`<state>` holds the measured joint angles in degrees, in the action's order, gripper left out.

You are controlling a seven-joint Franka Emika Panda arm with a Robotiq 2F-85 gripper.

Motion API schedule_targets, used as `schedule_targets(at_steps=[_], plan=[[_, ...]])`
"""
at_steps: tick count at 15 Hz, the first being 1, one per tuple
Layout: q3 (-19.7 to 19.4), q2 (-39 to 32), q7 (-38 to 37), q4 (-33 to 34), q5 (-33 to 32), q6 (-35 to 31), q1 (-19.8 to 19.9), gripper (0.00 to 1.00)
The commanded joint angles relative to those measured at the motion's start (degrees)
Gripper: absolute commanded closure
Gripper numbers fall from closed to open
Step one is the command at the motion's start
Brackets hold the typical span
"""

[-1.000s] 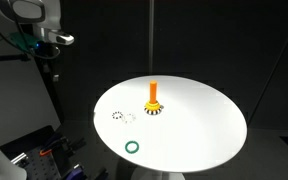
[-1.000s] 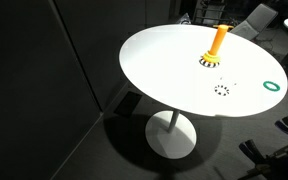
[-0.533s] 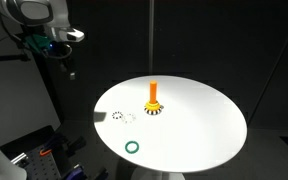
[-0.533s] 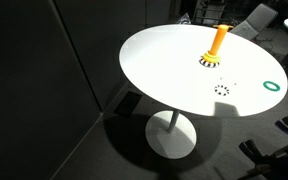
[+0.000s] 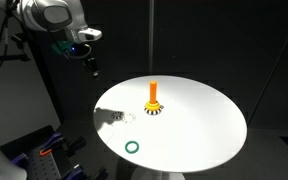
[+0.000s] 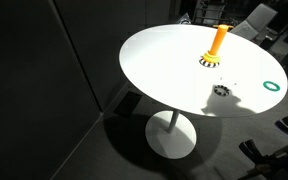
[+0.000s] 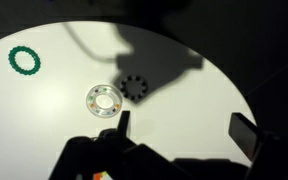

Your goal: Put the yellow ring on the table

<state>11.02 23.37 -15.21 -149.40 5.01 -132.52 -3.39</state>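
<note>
Hanging above the table (image 5: 199, 125), the gripper (image 5: 90, 66) is empty; the wrist view shows its fingers (image 7: 246, 135) spread wide. The yellow ring (image 5: 154, 103) appears to sit low on the orange peg (image 5: 154, 90), just above the checkered base (image 5: 154, 110), well apart from the green ring (image 5: 132, 147); it is too small to make out sharply. It is probably light, stiff and smooth, so a gentle pinch across its outer rim from two opposite sides should do, followed by a straight lift along the peg; tilted, it might bind and drag the base.
</note>
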Motion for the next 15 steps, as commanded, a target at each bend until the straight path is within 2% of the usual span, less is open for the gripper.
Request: schedule_targets(at_steps=[1,8,9,10,15], plan=[[0.7,-6.1,-5.8,3.9,-6.9,-3.2,3.5,0.00],[-0.3,-13.7,-15.1,8.2,-18.5,-7.9,6.7,0.00],[-0.6,-14.3,-15.9,8.8,-19.1,-7.4,6.7,0.00],[-1.3,-12.3,-13.4,6.4,-17.1,-7.6,5.3,0.00],[-1.7,-13.8,-14.4,7.7,-17.7,-7.6,5.3,0.00]])
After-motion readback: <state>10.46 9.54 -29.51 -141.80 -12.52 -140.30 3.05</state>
